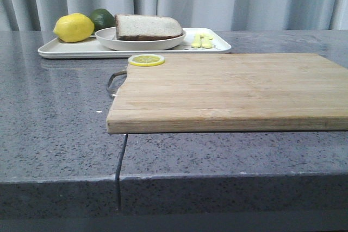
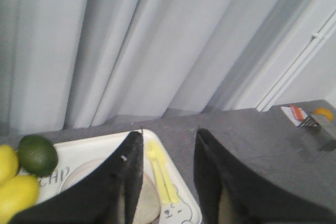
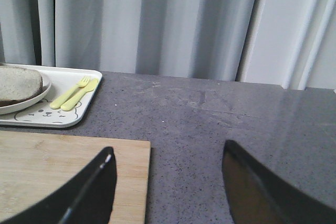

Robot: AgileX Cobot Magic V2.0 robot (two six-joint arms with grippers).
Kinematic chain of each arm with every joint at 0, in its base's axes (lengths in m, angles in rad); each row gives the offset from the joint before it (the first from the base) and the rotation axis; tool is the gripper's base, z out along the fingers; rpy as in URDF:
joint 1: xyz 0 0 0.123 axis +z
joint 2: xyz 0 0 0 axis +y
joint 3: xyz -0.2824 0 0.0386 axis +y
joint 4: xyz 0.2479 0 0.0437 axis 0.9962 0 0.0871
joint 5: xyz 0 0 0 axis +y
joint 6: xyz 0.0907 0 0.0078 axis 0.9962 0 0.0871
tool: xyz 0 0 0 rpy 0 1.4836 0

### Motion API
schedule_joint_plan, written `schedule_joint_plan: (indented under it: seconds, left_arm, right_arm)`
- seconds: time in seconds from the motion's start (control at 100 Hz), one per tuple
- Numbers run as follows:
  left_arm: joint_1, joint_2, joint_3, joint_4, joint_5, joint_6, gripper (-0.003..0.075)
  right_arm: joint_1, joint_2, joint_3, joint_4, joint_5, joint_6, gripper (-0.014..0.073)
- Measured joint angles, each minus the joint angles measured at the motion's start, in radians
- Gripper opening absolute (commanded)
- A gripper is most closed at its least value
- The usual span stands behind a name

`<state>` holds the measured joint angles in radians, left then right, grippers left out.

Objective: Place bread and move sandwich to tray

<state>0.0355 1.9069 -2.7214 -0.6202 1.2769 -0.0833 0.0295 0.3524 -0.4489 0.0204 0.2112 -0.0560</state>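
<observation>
Resting on its plate (image 1: 109, 39) inside the tray (image 1: 65, 51), just behind the cutting board (image 1: 234, 91): the sandwich (image 1: 148, 27), apparently delivered. Left fingers (image 2: 128, 182) spread above the tray, right fingers (image 3: 100, 182) spread over the board, both empty. Recommended handling: withdraw upward, clear of the plate rim.

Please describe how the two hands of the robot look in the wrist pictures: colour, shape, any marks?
Only the fingers show; the arms are out of frame. The left hand has two black, matte fingers, broad and tapering to rounded tips, with a small pale speck on one. The right hand has two similar black fingers, with a light glint near one tip. No cables or printed markings are visible.
</observation>
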Motion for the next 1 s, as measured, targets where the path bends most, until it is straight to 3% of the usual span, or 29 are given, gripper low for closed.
schedule_joint_plan:
  seconds: [0.23, 0.44, 0.71, 1.0]
  left_arm:
    - [-0.011, -0.190, 0.338, 0.164, 0.000, 0.100, 0.0209]
    - [-0.098, -0.437, 0.645, 0.366, -0.019, 0.172, 0.0209]
    - [-0.200, -0.824, 1.161, 0.411, -0.370, 0.233, 0.0209]
    - [-0.210, -1.235, 1.775, 0.428, -0.759, 0.251, 0.0209]
  right_arm:
    - [0.000, 0.000, 0.000, 0.000, 0.000, 0.000, 0.0451]
    - [0.000, 0.000, 0.000, 0.000, -0.002, 0.000, 0.0451]
    - [0.000, 0.000, 0.000, 0.000, -0.002, 0.000, 0.0451]
    - [0.000, -0.001, 0.000, 0.000, 0.032, 0.000, 0.0447]
